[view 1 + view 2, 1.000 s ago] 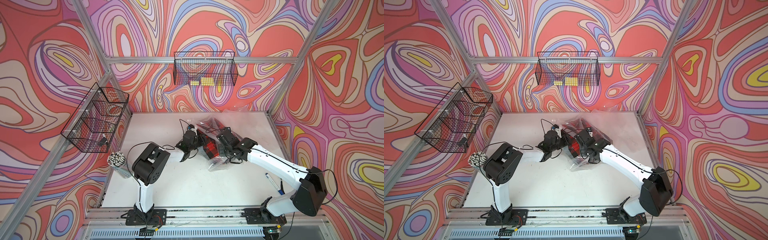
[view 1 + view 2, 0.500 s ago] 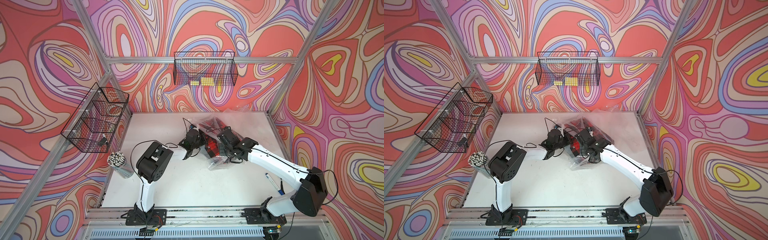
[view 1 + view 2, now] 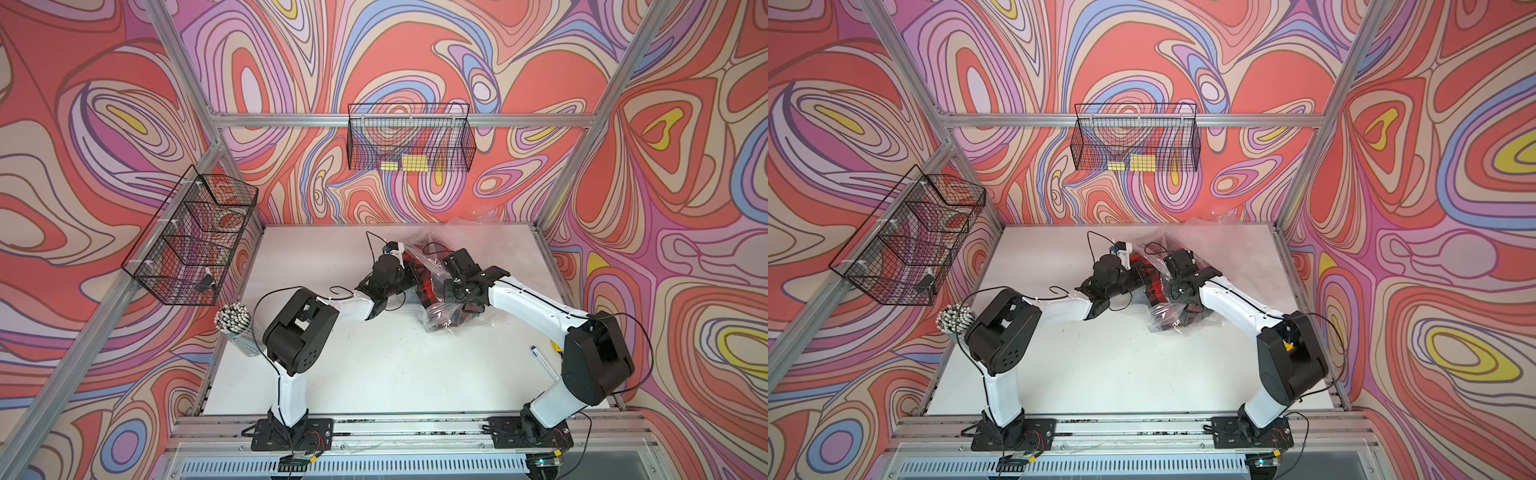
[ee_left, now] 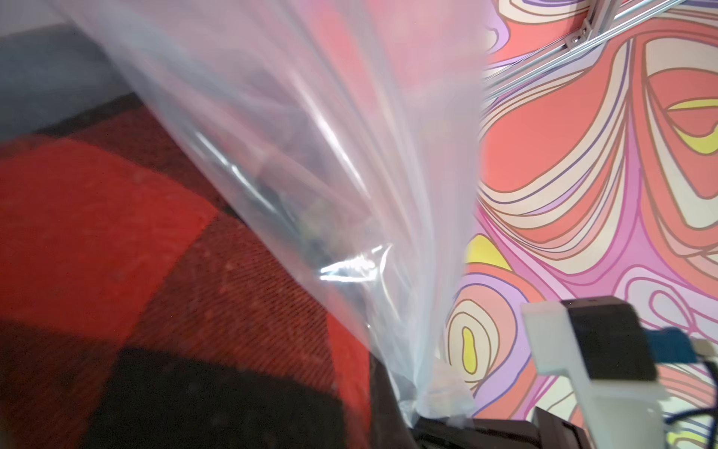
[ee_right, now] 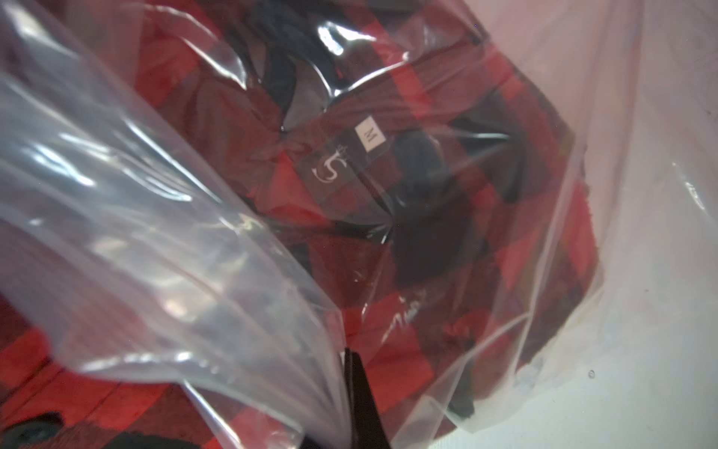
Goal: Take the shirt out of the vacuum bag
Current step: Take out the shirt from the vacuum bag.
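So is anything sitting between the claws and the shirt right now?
Yes, the clear crinkly plastic vacuum bag. Its film covers the red-and-black checked shirt in the right wrist view, and both the left claw and the right claw are shut on that film, not on cloth.

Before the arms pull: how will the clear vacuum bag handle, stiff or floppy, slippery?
Likely floppy: the vacuum bag drapes in loose folds and creases. Probably slippery: its film is glossy with bright glare. Probably light itself; the red-and-black plaid shirt inside should carry most weight and may shift as the bag deforms.
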Action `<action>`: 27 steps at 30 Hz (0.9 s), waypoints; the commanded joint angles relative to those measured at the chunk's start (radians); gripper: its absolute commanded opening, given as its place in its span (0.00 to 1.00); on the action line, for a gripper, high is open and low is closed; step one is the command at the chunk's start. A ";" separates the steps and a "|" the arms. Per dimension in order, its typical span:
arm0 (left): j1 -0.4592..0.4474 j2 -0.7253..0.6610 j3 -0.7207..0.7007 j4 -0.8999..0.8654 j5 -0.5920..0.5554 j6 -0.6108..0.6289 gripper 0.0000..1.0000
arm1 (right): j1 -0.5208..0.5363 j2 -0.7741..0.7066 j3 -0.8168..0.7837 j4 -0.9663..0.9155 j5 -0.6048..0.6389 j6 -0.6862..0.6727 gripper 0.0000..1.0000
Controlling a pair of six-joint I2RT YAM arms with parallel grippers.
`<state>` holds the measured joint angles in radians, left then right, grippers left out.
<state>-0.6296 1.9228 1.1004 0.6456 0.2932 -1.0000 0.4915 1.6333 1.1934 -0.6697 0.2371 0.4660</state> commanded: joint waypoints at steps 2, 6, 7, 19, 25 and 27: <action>-0.014 -0.086 -0.014 0.044 0.057 -0.003 0.00 | -0.021 0.038 -0.010 0.052 -0.015 -0.017 0.00; -0.015 -0.154 -0.034 -0.055 0.046 0.056 0.00 | -0.038 0.061 0.011 0.050 -0.005 -0.033 0.00; -0.015 -0.179 -0.042 -0.084 0.033 0.078 0.00 | -0.044 0.068 0.018 0.049 -0.004 -0.039 0.00; -0.008 -0.410 -0.120 -0.290 -0.049 0.188 0.00 | -0.084 0.109 0.060 0.041 -0.003 -0.069 0.00; 0.022 -0.445 -0.114 -0.348 -0.071 0.199 0.00 | -0.083 0.100 0.019 0.062 -0.006 -0.081 0.00; 0.044 -0.468 -0.116 -0.361 -0.075 0.204 0.00 | -0.083 0.080 0.005 0.069 -0.013 -0.086 0.00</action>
<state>-0.6254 1.5436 0.9791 0.2634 0.2379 -0.8215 0.4274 1.7153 1.2358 -0.6056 0.1879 0.4011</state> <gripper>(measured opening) 0.066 0.053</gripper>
